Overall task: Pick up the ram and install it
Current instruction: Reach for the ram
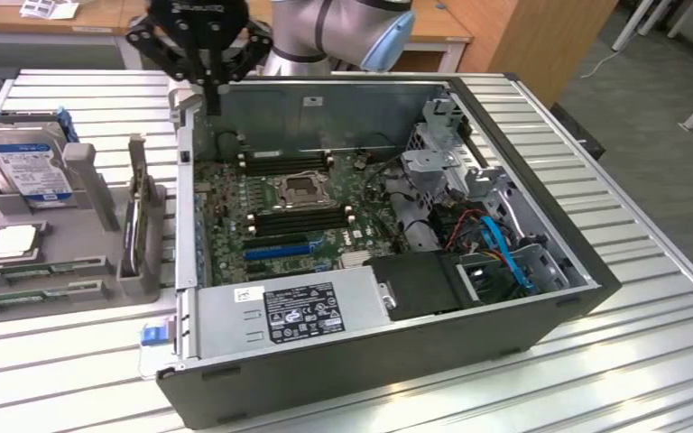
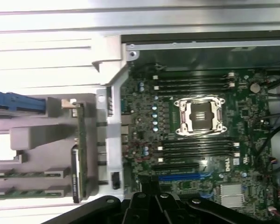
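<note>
Gripper (image 1: 217, 101): pinched shut, empty, up over the left part of the computer case (image 1: 322, 97).
Ram (image 1: 133, 230): stands on its edge in the grey holder (image 1: 140, 281), near the tabletop's (image 1: 33, 361) edge on the exterior view's left, well apart from the gripper.
Good way: I think open wide first, line up with the stick, grab its middle, lift straight up.

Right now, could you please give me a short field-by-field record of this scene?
ram: on edge in the grey holder, at the exterior view's left of the computer case
claw: over the case's left part, apart from the ram
memory slots: look empty, flanking the CPU socket
hard drive: upright in the same holder
</note>
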Available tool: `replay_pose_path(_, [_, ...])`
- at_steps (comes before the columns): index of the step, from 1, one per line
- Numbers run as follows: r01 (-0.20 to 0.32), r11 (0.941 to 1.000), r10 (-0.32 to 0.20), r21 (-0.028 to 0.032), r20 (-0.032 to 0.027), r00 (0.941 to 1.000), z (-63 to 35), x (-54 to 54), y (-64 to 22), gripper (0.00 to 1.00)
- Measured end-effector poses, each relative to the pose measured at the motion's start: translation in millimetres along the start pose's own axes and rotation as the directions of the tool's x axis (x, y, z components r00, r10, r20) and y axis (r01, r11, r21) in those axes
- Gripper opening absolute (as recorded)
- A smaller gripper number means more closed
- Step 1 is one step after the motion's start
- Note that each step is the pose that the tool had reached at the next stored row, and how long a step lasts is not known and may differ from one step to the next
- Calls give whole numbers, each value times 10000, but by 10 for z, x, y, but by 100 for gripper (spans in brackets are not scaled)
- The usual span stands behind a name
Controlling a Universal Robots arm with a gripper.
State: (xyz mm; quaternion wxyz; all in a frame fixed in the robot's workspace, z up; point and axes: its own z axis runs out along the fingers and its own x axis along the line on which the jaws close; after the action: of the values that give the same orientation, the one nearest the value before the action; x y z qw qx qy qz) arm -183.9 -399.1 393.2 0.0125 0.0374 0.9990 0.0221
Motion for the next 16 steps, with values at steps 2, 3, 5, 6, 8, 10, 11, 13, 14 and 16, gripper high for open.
replay_pose_path(2, [2,10000,-2,1,-1,10000,-3,87,-7,11])
replay_pose_path(3, [1,10000,-1,1,-1,10000,-4,134,-11,11])
replay_pose_path(5, [1,10000,-1,1,-1,10000,-6,228,-17,11])
replay_pose_path(6, [2,10000,-2,1,0,10000,-7,268,-21,11])
replay_pose_path(8, [0,10000,0,1,0,10000,-9,362,-27,11])
replay_pose_path(10, [2,10000,-2,2,-1,10000,-12,452,-34,11])
replay_pose_path(11, [1,10000,-1,1,-2,10000,-13,497,-38,11])
replay_pose_path(13, [0,10000,0,1,0,10000,-15,589,-44,11])
replay_pose_path(14, [1,10000,-1,1,-1,10000,-16,634,-48,11])
replay_pose_path(16, [0,10000,0,1,-1,10000,-19,723,-54,11])
